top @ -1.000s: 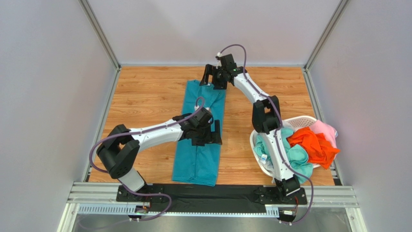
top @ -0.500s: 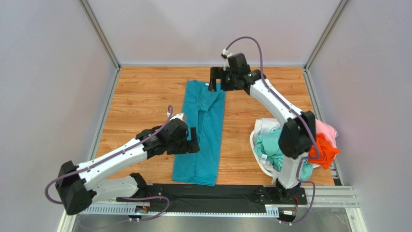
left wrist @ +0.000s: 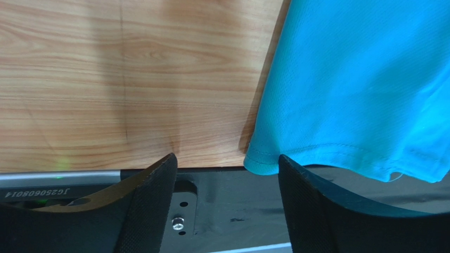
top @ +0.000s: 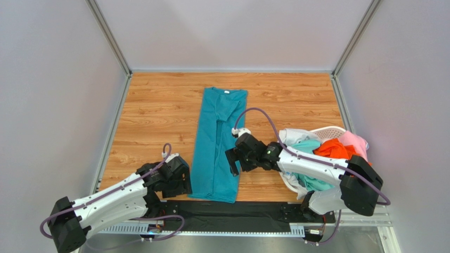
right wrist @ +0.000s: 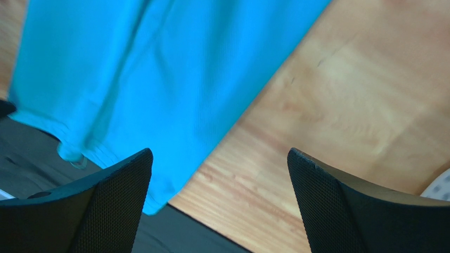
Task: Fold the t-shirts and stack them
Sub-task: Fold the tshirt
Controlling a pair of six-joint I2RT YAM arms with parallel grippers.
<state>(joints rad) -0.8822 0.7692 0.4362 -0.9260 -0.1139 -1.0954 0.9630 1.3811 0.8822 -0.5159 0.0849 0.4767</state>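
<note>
The teal t-shirt was laid on the counter as a long narrow strip. Its sides were already turned in, with the collar at the far end and the hem at the near end, where the cloth was seen to hang slightly over the black base rail. The left pincer was held low at the near left corner of the hem, its jaws parted fairly wide with nothing between them. The corner lay just beside one finger, ungripped. The right pincer was set at the near right edge of the strip, spread fully and likewise empty. The remaining t-shirts, mint, orange, pink and white, were heaped in the laundry basket at the right.

A grasp of the two hem corners, to carry the near end toward the collar, was judged to be the step in hand. Several faults could be expected from here. If only the top layer were pinched, the turned-in sides could be pulled open and the strip spoiled. Since the hem lay over the rail, a finger driven down could be stopped by the metal rather than slid under the cloth. If one corner were caught and the other missed, the fold would be dragged askew.
</note>
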